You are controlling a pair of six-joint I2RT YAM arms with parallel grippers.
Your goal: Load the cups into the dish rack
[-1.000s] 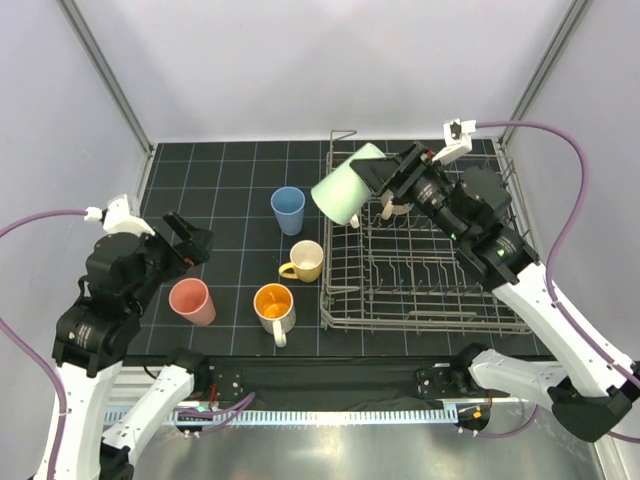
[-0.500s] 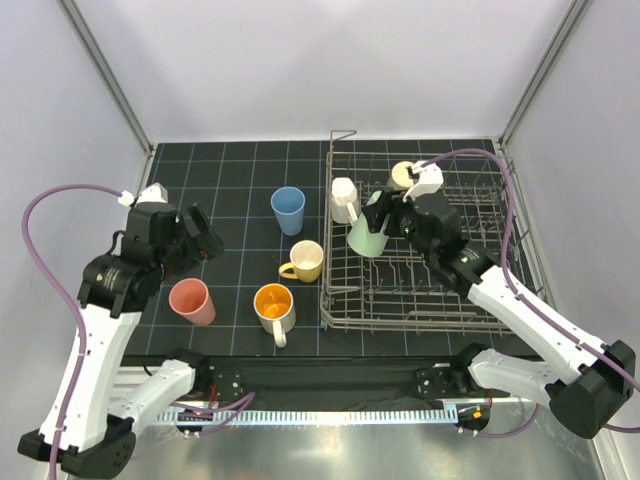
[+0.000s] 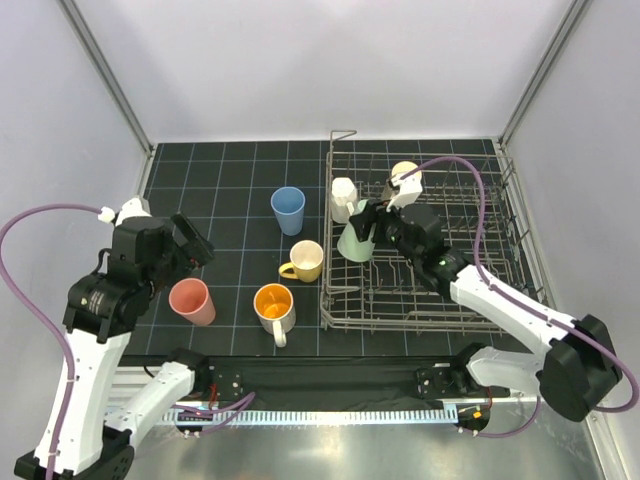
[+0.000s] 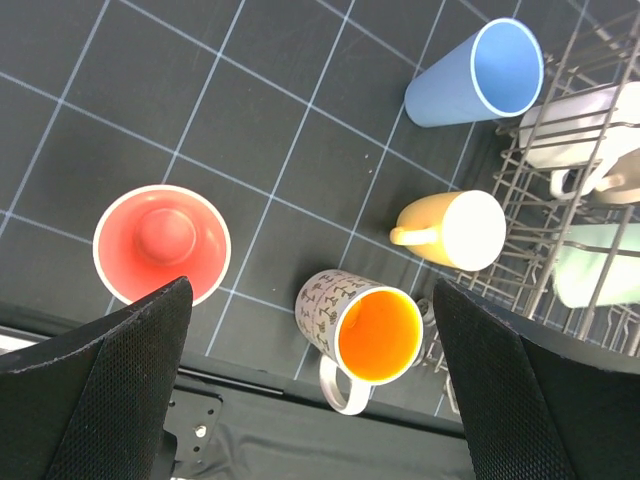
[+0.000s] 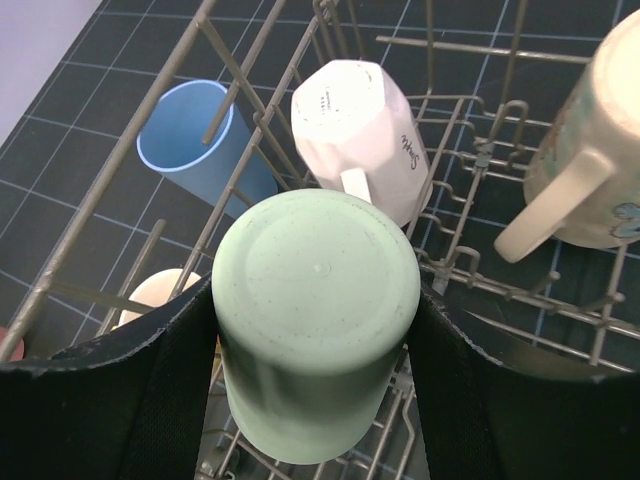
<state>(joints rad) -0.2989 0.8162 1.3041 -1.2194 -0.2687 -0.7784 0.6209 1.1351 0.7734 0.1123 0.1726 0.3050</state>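
right hand (image 5: 315, 305) clamping pale green cup (image 5: 310, 260), matte, base up, in dish rack (image 3: 425, 322) | left hand (image 4: 312, 295) spread wide, empty

Open mat (image 3: 200, 180) lies along the back, left of the blue cup (image 3: 288, 210), and there is a gap between the pink cup (image 3: 190, 301) and the orange-lined mug (image 3: 273, 303). The yellow mug (image 3: 303, 261) stands just beside the left wall of the dish rack (image 3: 430, 322), pinching that side. The rack's back-left corner is crowded by the white mug (image 3: 343, 199), pale green cup (image 3: 356, 240) and cream mug (image 3: 403, 175); its right half holds only tines (image 3: 470, 260)
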